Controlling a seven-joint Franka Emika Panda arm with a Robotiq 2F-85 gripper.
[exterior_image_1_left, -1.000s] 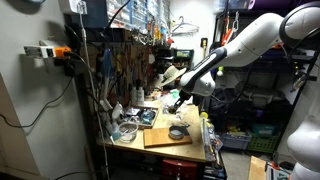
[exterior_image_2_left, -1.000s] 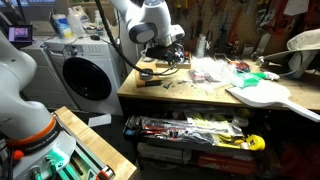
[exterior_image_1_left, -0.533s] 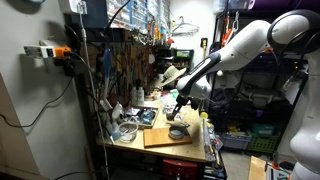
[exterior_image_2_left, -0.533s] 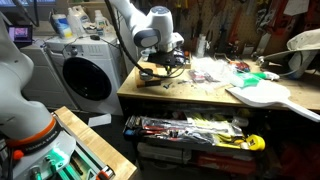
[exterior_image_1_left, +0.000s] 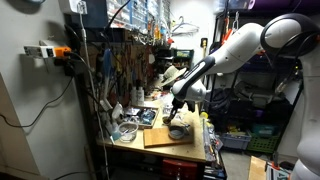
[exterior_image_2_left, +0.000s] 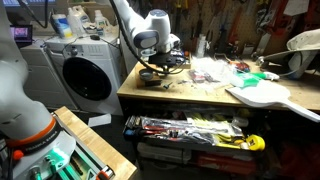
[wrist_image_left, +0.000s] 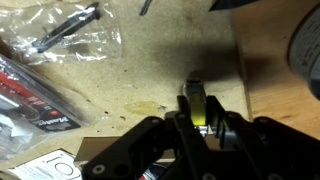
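The black gripper (wrist_image_left: 198, 112) has its fingers clamped about a small yellow-and-black plastic piece (wrist_image_left: 196, 92), held above the chipboard benchtop (wrist_image_left: 150, 70) — probably light, stiff and slippery, best pinched across its narrow sides.

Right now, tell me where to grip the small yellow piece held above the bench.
Grip the small yellow piece across its narrow yellow body, coming straight down from above. It is held above the bench, and its long sides seem to face the jaws of the gripper, which straddle it.
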